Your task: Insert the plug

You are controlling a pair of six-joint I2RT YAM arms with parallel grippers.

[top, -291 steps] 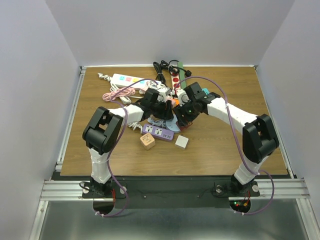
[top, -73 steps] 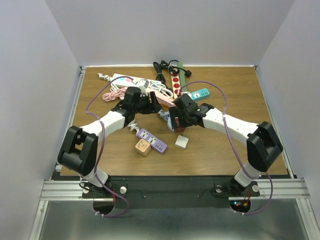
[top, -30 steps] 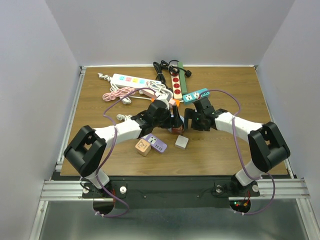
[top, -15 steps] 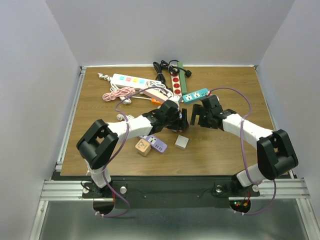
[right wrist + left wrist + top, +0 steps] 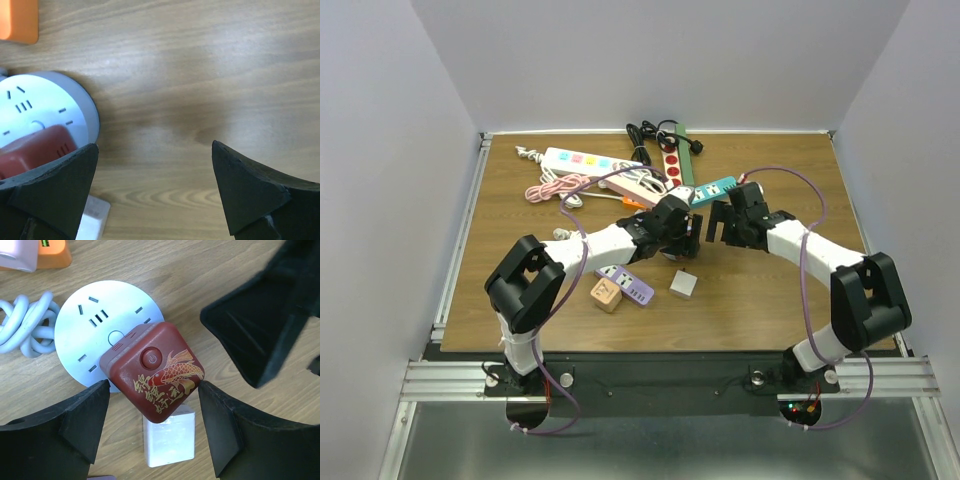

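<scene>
Partly, red plug point(image 5: 159, 374) hides round socket point(image 5: 85, 330) — prongs unseen.

Along the far edge of the wooden surface point(image 5: 770, 290) lie a white power strip point(image 5: 578, 160), a coiled pink cable point(image 5: 552, 187) and black cords point(image 5: 645, 135). Nearer the near edge sit a purple power strip point(image 5: 625, 284), a wooden cube point(image 5: 606, 294) and a grey block point(image 5: 683, 284).

I am seeing the cube point(image 5: 152, 372) hemmed in: block point(image 5: 168, 442) just beside its near side, coil point(image 5: 22, 325) left, right gripper point(image 5: 713, 224) hovering near right; bare wood point(image 5: 200, 75) beyond.
</scene>
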